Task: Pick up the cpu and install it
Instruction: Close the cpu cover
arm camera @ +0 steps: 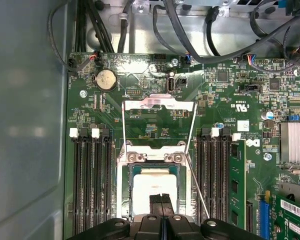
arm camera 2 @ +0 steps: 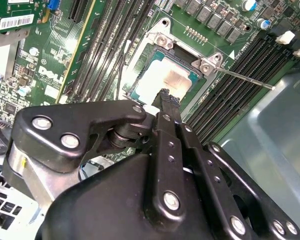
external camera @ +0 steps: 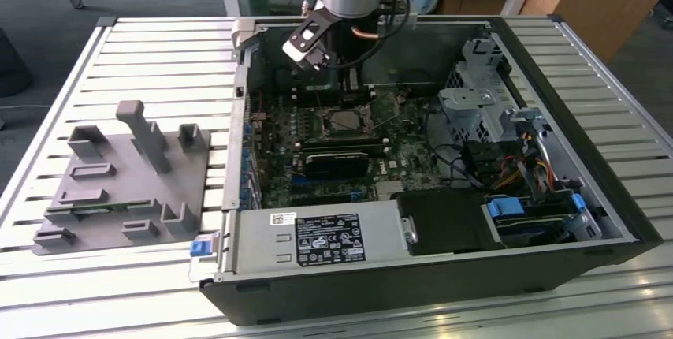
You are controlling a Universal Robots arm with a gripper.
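Black two-finger gripper has its tips pressed together with nothing between them, right above the small square silvery-topped cpu, which lies flat in the green motherboard socket. Tips hide part of the cpu in both wrist views, can't tell if they touch it. Silver metal load plate stands open, thin steel lever rod beside it. Black memory slots flank the socket. Grey plastic block tray sits well apart on the white slatted table, outside the black open computer case
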